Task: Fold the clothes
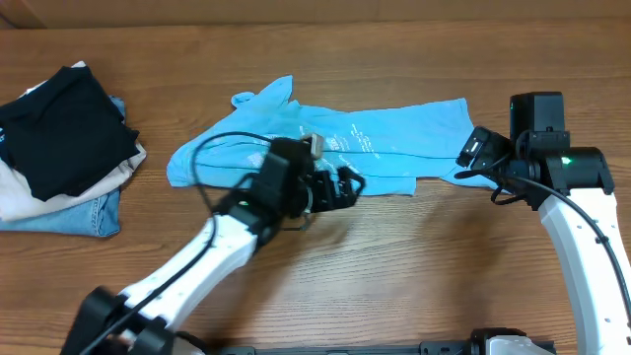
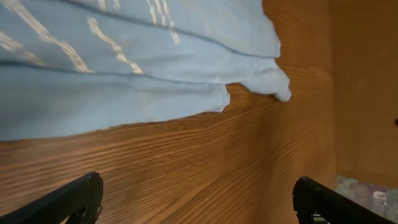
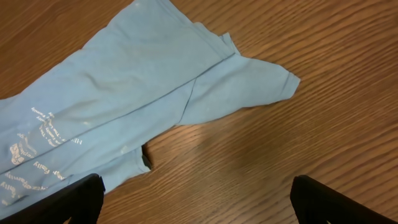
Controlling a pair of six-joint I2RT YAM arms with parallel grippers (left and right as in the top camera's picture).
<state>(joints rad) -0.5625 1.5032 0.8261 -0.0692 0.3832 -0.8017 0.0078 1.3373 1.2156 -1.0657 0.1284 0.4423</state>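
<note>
Wooden table (image 1: 394, 266): left gripper (image 1: 351, 185) and right gripper (image 1: 472, 156) hover wide open, empty, at T-shirt (image 1: 394, 133) edges.

The sky-blue T-shirt (image 3: 124, 81) is soft, matt cloth; the brown table (image 3: 280, 155) shows grained wood, faintly glossy, possibly laminate.

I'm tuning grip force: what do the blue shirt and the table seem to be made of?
Shirt: probably thin cotton knit, matte; it lies limp with soft creases and stitched hems. Table: wood or wood-look laminate, smooth, faint sheen; brown grain lines show, but not which.
</note>
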